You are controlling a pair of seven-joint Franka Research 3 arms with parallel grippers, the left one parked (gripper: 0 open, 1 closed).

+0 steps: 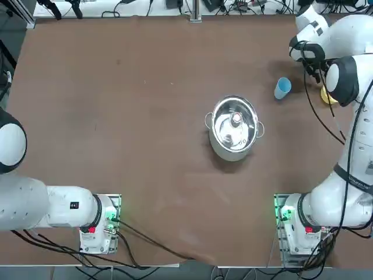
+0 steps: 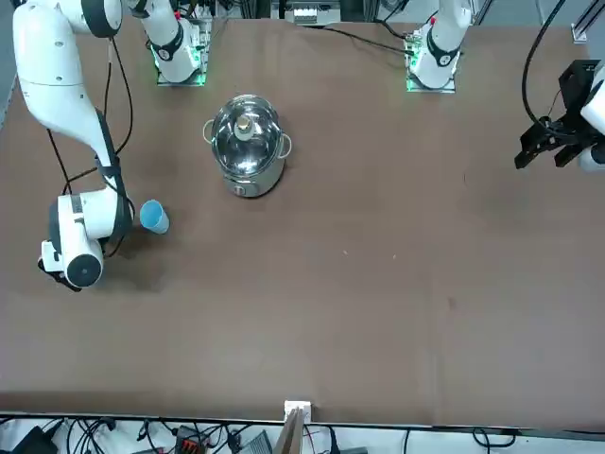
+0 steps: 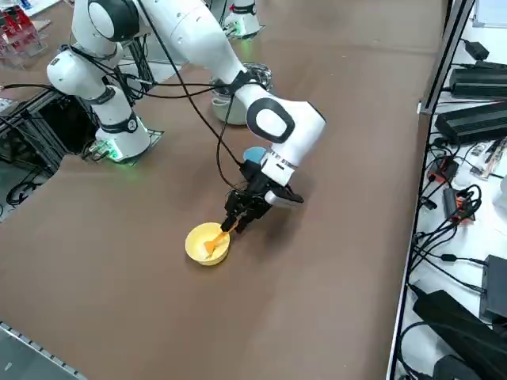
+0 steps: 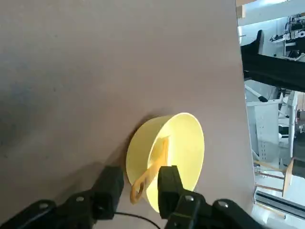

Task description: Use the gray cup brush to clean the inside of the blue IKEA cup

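The gray cup brush (image 4: 153, 164), which looks orange here, leans in a yellow bowl (image 4: 190, 143) with its looped handle end sticking out over the rim. My right gripper (image 4: 140, 182) hangs low at that rim. Its fingers are open and stand on either side of the handle, with a small gap on each side. From the right side, the gripper (image 3: 236, 223) is at the bowl's (image 3: 200, 252) edge, over the brush (image 3: 214, 240). The blue IKEA cup (image 1: 282, 88) stands upright on the table just beyond the arm and also shows in the front view (image 2: 154, 217).
A steel pot (image 1: 233, 153) stands mid-table, away from the bowl and the cup. The table's right edge runs well away from the bowl, with cables and boxes beyond it. The right arm's wrist (image 2: 74, 248) hides the bowl in the front view.
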